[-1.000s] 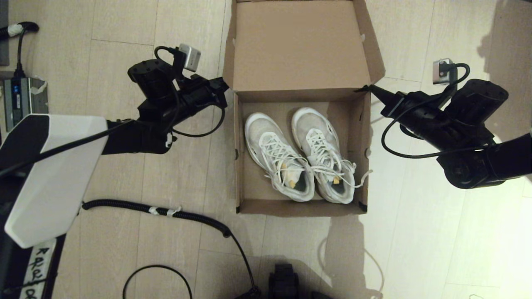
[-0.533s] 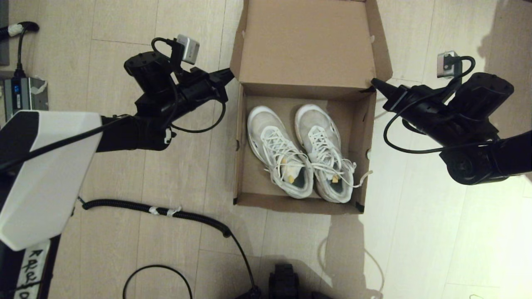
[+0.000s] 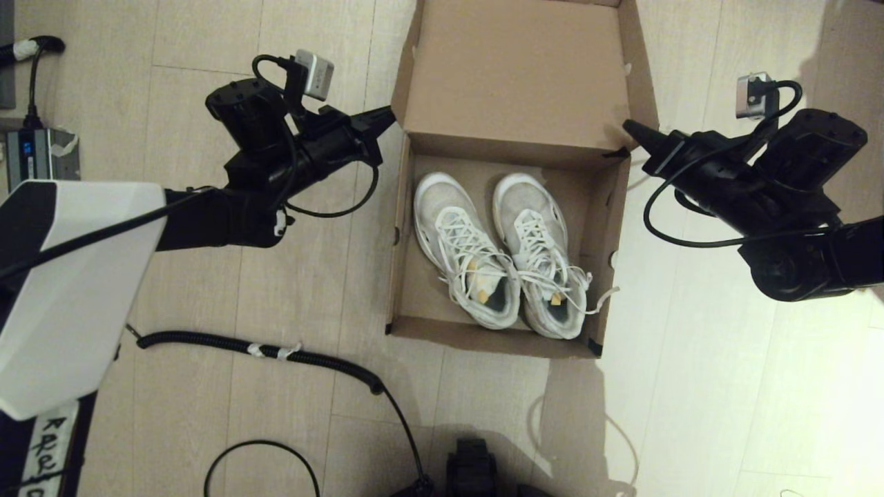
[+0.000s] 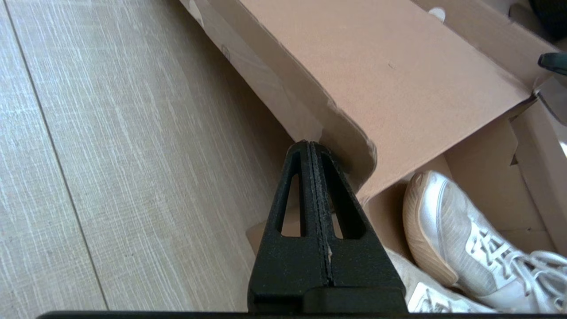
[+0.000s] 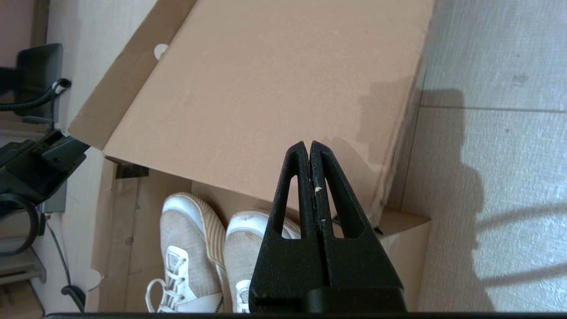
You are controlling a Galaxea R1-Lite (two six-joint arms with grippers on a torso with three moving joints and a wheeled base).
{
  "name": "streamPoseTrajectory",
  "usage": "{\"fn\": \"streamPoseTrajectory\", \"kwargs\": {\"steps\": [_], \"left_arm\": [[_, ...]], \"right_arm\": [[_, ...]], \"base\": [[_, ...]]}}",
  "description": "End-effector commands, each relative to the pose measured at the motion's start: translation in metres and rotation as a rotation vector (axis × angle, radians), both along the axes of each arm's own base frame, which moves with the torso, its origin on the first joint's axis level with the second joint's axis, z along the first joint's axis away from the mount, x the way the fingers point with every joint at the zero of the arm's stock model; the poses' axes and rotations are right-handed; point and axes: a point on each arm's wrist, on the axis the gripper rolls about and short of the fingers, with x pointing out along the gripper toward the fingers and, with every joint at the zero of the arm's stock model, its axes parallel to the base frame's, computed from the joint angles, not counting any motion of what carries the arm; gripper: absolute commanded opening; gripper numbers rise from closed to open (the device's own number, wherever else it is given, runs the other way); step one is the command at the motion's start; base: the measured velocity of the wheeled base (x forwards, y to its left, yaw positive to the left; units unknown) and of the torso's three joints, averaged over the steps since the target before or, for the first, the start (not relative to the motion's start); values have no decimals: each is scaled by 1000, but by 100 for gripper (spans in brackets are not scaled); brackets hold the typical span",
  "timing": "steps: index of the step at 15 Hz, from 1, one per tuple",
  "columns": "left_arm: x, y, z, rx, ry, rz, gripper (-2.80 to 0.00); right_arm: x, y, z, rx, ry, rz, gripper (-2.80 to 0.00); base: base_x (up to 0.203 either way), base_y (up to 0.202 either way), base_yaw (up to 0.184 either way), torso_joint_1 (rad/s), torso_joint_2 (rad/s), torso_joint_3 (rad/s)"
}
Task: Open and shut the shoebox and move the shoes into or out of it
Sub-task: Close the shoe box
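Fingers clenched on both arms, gripping nothing: left gripper [image 3: 388, 114] tip at the lid's corner at 9 o'clock of the shoebox [image 3: 407, 276], right gripper [image 3: 630, 127] tip at the lid's corner at 3 o'clock. Shoebox sits on a pale wood-plank floor [image 3: 304, 290], lid [image 3: 525, 76] open toward 12 o'clock. Shoes [image 3: 501, 252] lie side by side inside, toes toward 12. Coiled black cable [image 3: 276, 352] crosses the floor at 8 o'clock of the box; grey device [image 3: 38, 162] lies well apart at 9 o'clock.

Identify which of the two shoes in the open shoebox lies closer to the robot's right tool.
The shoe on the head view's right, beside the shoebox wall facing the right tool; the other shoe lies toward the left tool's side.
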Motion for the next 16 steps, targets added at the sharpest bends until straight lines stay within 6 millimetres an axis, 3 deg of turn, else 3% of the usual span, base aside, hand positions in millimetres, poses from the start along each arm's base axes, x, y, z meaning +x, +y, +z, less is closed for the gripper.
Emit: {"fn": "streamPoseTrajectory", "kwargs": {"steps": [1, 5, 8, 10, 12, 16], "left_arm": [[-2, 1, 4, -4, -10, -4, -280], [0, 0, 0, -2, -5, -2, -280], [-1, -4, -1, 1, -2, -13, -280], [0, -10, -5, 7, 2, -22, -280], [0, -12, -7, 10, 3, -26, -280], [4, -16, -14, 14, 17, -29, -280]], "right_arm": [[-2, 0, 5, 2, -15, 4, -280], [-5, -11, 12, -2, -29, -39, -280], [-16, -59, 28, -90, -53, -200, -280], [-19, -76, 23, -178, -52, -279, -280], [-18, -75, 13, -191, -26, -273, -280], [1, -48, -5, -158, 28, -190, -280]], "base": [[0, 0, 0, 0, 0, 0], [0, 0, 0, 0, 0, 0], [0, 0, 0, 0, 0, 0], [0, 0, 0, 0, 0, 0], [0, 0, 0, 0, 0, 0], [0, 0, 0, 0, 0, 0]]}}
